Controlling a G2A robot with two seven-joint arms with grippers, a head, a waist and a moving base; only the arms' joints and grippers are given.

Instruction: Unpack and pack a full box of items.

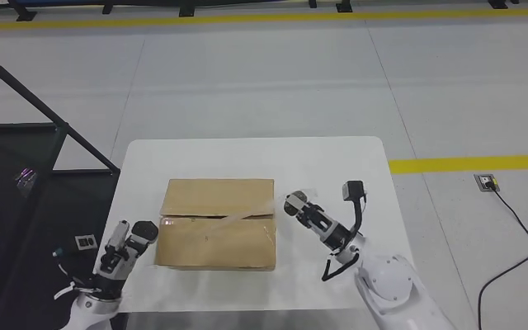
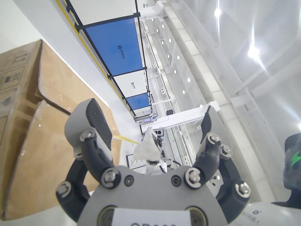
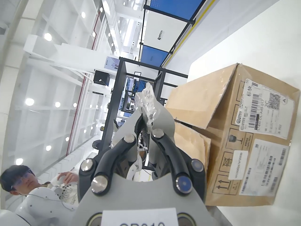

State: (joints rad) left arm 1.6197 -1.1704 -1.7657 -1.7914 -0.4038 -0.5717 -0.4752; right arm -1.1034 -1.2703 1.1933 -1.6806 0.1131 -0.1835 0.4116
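White desk, one cardboard box, apparently being unsealed.
Right claw pinches tape strip to peel it; left claw gapes empty beside box.

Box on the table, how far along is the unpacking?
Early. Done: clear tape looks partly peeled off the box top. In hand: right pincer shut on the tape's crumpled end; left pincer open beside the box. Left: flaps barely ajar, nothing taken out yet.

Matt cardboard box carries glossy tape; the scrap looks like crinkled plastic
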